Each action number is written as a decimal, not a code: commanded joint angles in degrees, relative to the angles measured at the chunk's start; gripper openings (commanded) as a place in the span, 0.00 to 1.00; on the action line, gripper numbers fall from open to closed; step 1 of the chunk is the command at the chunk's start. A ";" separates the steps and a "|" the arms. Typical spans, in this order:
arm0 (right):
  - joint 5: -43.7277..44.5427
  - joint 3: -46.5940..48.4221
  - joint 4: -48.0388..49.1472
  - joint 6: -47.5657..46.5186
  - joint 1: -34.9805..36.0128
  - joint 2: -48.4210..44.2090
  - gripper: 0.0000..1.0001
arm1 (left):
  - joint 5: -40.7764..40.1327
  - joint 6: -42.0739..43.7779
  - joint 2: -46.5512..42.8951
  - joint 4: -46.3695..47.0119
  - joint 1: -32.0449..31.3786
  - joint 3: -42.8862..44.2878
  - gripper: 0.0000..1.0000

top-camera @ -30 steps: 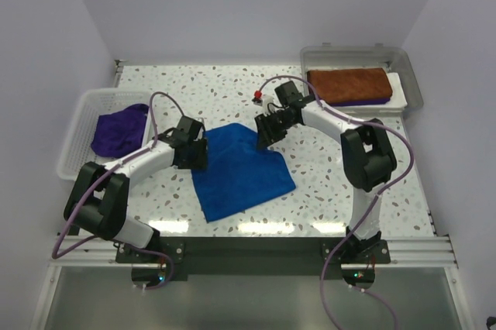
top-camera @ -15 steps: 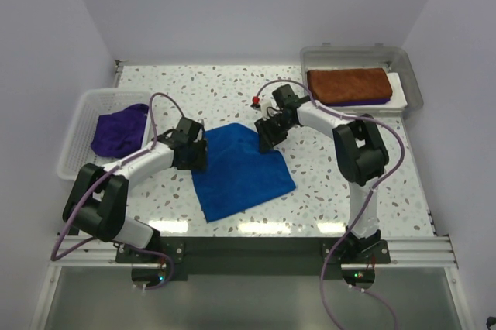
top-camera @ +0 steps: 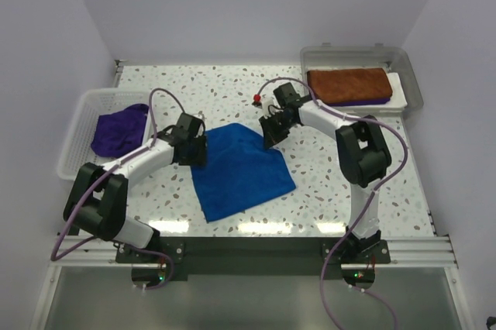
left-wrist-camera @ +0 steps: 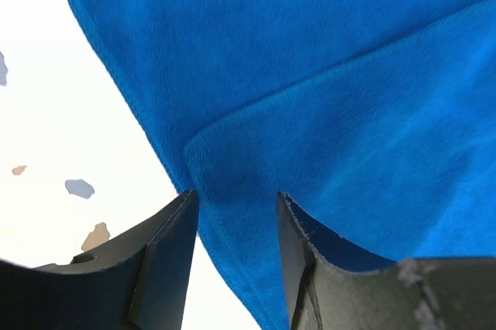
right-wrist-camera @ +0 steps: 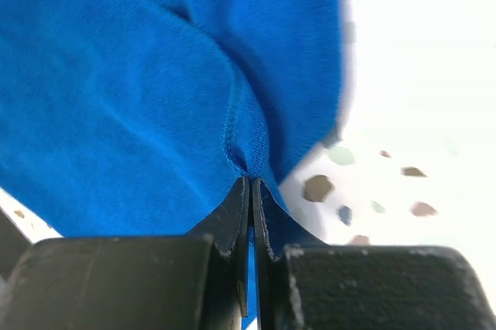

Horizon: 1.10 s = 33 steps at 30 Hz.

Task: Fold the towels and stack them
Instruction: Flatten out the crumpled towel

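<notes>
The blue towel lies mid-frame on the speckled surface, which stretches wide to its right. The right end effector pinches its upper-right edge, fingers pressed together on the cloth. The left end effector stands spread, straddling the towel's left edge.

blue towel flat on table, doubled over. purple towel crumpled in left basket. rust-brown towel folded, stacked on second purple towel in tray.
</notes>
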 commanded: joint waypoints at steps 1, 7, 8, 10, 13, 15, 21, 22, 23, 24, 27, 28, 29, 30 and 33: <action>6.00 -0.48 3.73 3.45 -0.92 -5.25 0.00 | -1.26 1.73 1.18 0.86 0.90 3.60 0.49; 7.51 -1.28 4.35 4.08 -0.93 -4.73 0.00 | -2.05 1.47 4.87 1.48 1.51 5.80 0.43; 7.25 -1.54 4.53 4.16 -0.93 -4.65 0.00 | -2.05 1.12 5.48 1.48 1.52 5.89 0.43; 6.28 -2.42 5.40 4.43 -0.93 -4.56 0.00 | -2.05 0.68 6.98 1.83 1.60 6.06 0.38; 5.84 -2.95 5.85 4.60 -0.93 -4.56 0.00 | -2.32 0.15 8.39 2.27 1.60 6.24 0.36; 5.67 -3.04 5.93 4.60 -0.93 -4.38 0.00 | -2.40 -0.03 9.17 2.53 1.60 6.33 0.36; 4.52 -3.39 6.64 4.78 -0.84 -4.47 0.00 | -4.69 -1.17 9.80 1.48 1.60 6.24 0.38; 4.43 -3.39 6.64 4.78 -0.84 -4.38 0.00 | -5.56 -1.26 9.45 1.48 1.60 6.07 0.40; 4.26 -3.56 6.64 4.87 -0.84 -4.29 0.00 | -6.18 -1.35 9.27 1.30 1.60 5.89 0.40; 4.08 -3.65 6.81 4.87 -1.01 -4.21 0.00 | -7.58 -1.52 8.92 1.04 1.60 5.89 0.41; 3.64 -3.91 7.25 5.04 -0.93 -4.38 0.00 | -8.73 -1.70 9.27 0.42 1.60 6.50 0.42; 3.64 -3.91 7.17 5.04 -0.93 -4.38 0.00 | -8.38 -1.70 9.44 0.33 1.60 6.59 0.42; 3.64 -3.83 7.16 5.04 -0.93 -4.38 0.00 | -8.03 -1.70 9.70 0.59 1.60 6.68 0.42; 3.64 -3.91 7.16 5.04 -0.93 -4.47 0.00 | -7.77 -1.79 10.14 0.51 1.60 6.59 0.42; 3.64 -3.91 6.90 4.96 -0.93 -4.56 0.00 | -7.42 -1.87 10.85 0.77 1.60 6.68 0.39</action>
